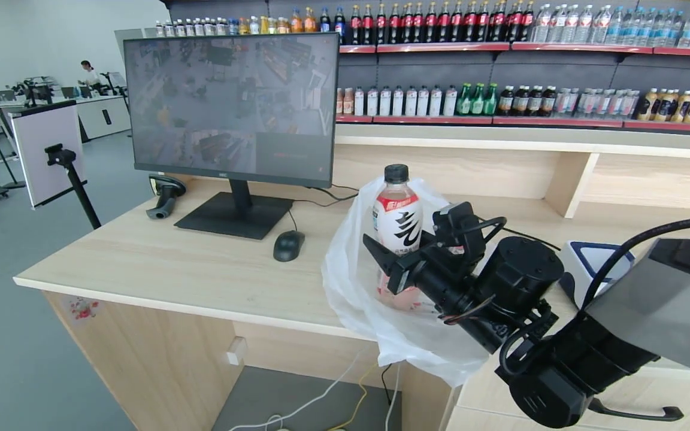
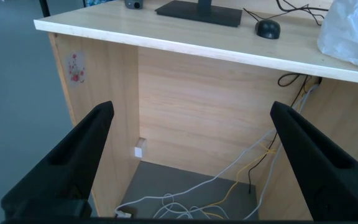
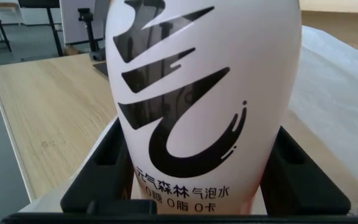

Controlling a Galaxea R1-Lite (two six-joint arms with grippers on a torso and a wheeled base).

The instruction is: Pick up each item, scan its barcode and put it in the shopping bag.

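Note:
A white-and-pink drink bottle (image 1: pixel 397 218) with a black cap stands upright, its lower part down inside the open white shopping bag (image 1: pixel 351 281) on the wooden counter (image 1: pixel 189 269). My right gripper (image 1: pixel 398 260) is shut on the bottle's middle. In the right wrist view the bottle's label (image 3: pixel 204 106) sits between the gripper (image 3: pixel 201 183) fingers, with the bag (image 3: pixel 340 81) behind it. My left gripper (image 2: pixel 191 112) hangs open and empty in front of the counter's edge, facing the open space under the counter.
A monitor (image 1: pixel 231 108), a black mouse (image 1: pixel 288 245) and a handheld scanner (image 1: pixel 165 197) stand on the counter's left part. A white-and-blue device (image 1: pixel 590 257) lies right of the bag. Loose cables (image 2: pixel 229 186) hang under the counter. Shelves of bottles line the back wall.

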